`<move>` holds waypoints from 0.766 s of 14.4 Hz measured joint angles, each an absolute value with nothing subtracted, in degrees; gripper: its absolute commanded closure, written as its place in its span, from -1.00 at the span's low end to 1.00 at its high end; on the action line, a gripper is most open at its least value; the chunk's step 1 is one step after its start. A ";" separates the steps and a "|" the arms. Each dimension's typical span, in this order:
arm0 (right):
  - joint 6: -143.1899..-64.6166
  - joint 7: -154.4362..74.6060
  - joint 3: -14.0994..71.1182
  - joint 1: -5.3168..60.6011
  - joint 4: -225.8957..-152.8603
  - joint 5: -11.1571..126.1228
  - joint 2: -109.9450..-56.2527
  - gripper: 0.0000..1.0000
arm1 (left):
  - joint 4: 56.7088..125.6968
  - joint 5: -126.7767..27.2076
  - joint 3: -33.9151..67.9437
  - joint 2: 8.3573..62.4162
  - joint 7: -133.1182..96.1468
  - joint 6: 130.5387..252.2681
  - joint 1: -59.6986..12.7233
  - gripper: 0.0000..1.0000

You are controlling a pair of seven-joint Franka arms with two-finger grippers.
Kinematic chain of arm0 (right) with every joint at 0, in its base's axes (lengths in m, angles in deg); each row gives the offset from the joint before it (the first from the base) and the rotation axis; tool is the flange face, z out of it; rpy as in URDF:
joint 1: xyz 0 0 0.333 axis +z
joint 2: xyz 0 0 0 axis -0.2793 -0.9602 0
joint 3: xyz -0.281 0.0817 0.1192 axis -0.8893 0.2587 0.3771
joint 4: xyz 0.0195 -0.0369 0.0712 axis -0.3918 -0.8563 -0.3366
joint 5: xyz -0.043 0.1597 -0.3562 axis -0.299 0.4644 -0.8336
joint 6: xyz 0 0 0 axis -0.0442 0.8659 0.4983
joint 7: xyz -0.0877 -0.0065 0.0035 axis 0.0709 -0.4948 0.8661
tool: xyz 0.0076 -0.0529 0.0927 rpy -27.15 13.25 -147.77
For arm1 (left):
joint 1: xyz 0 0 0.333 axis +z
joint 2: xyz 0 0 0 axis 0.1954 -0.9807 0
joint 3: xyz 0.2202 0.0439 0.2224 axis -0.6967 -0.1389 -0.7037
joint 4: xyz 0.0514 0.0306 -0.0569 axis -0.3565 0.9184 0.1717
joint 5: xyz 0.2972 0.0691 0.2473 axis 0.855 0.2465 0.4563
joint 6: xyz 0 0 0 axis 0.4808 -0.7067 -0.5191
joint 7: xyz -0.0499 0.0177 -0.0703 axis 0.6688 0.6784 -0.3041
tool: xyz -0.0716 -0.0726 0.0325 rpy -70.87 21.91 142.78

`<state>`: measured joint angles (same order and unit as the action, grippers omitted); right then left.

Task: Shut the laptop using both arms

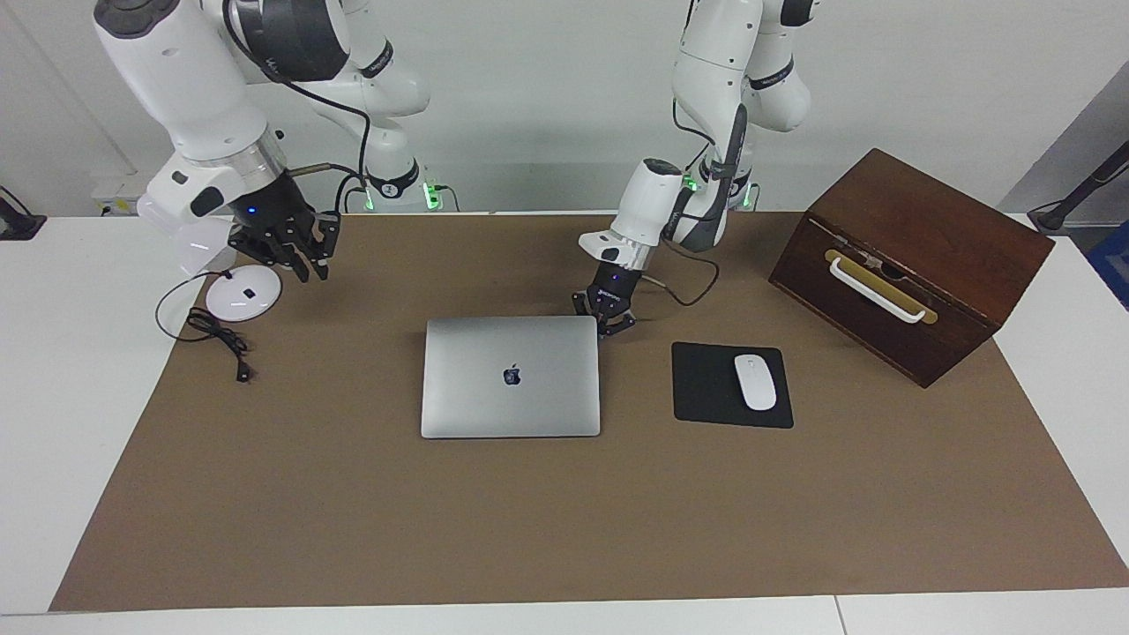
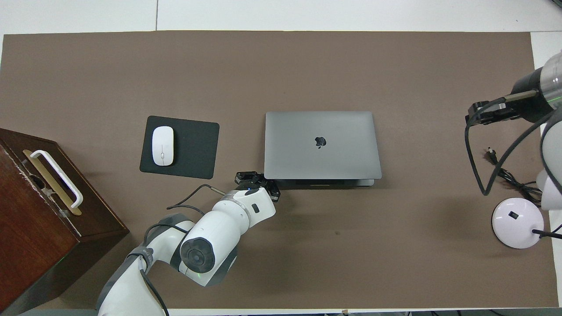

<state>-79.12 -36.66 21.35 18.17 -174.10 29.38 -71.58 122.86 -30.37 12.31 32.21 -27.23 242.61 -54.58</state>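
While the laptop (image 1: pixel 511 377) lies shut and flat on the brown mat mid-desk (image 1: pixel 53 370), the left end effector (image 1: pixel 609 324) sits low at its corner nearest the robots, fingertips together, seemingly just touching the edge. Raised over the lamp's (image 1: pixel 242 291) end, the right end effector (image 1: pixel 295 256) carries nothing; it stands slightly open.

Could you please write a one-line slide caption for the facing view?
Laptop lies closed; left gripper sits at its corner, right gripper hangs raised near the desk lamp.
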 measured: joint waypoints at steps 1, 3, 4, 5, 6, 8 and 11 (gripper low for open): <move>-79.12 -37.82 21.33 17.55 -174.09 28.78 -71.42 -0.50 | 123.04 -30.37 12.32 33.12 -27.23 240.61 -54.40 1.00; -79.12 -40.00 21.33 16.05 -174.04 27.93 -71.00 -1.00 | 123.35 -30.37 12.31 34.88 -27.21 236.99 -54.00 1.00; -79.12 -40.98 21.31 15.20 -174.02 27.83 -70.78 -1.00 | 123.38 -30.37 12.31 35.85 -27.21 234.80 -53.74 1.00; -79.12 -41.70 21.31 14.34 -174.01 27.64 -70.53 -1.00 | 123.40 -30.37 12.30 36.97 -27.21 232.12 -53.58 1.00; -79.12 -42.26 21.29 13.54 -174.01 27.15 -70.27 -1.00 | 123.38 -30.37 12.27 38.29 -27.21 229.03 -53.50 1.00; -79.12 -42.56 21.28 12.43 -174.02 25.31 -69.91 -1.00 | 123.33 -30.37 12.25 41.33 -27.18 222.34 -52.93 1.00; -79.12 -42.54 21.28 11.07 -174.56 24.86 -69.65 -1.00 | 122.49 -30.37 12.03 46.34 -27.18 210.85 -51.33 1.00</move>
